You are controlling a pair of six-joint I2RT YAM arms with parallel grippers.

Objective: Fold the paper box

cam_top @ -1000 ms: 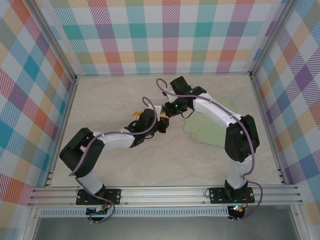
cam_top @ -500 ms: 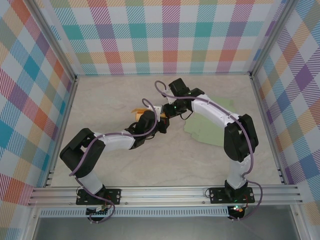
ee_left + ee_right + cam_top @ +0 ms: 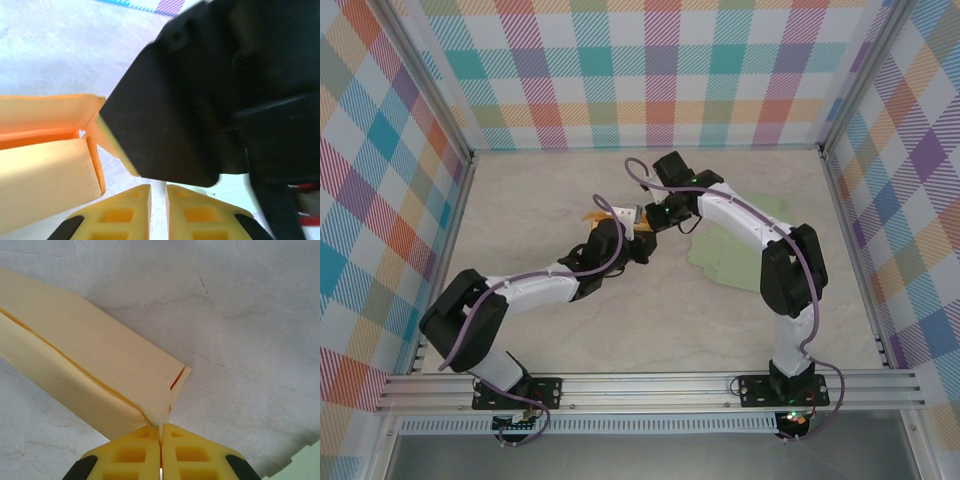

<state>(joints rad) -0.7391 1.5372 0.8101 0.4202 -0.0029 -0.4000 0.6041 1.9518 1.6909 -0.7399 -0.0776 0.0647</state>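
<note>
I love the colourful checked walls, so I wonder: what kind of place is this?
Probably a robot practice booth. A left arm and a right arm are bolted to a metal rail at the table edge, checked walls box it in, and they work on a paper box.

a pale marbled table (image 3: 520,200) carries a flat light-green sheet (image 3: 732,266) right of centre.

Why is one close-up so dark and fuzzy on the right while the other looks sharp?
Left wrist view: the right gripper sits nearly against the lens, so it blurs into a dark mass, and the box glows soft-edged. Right wrist view: even light, crisp box edges and table veins. Top view: flat, bright light, faint shadows.
</note>
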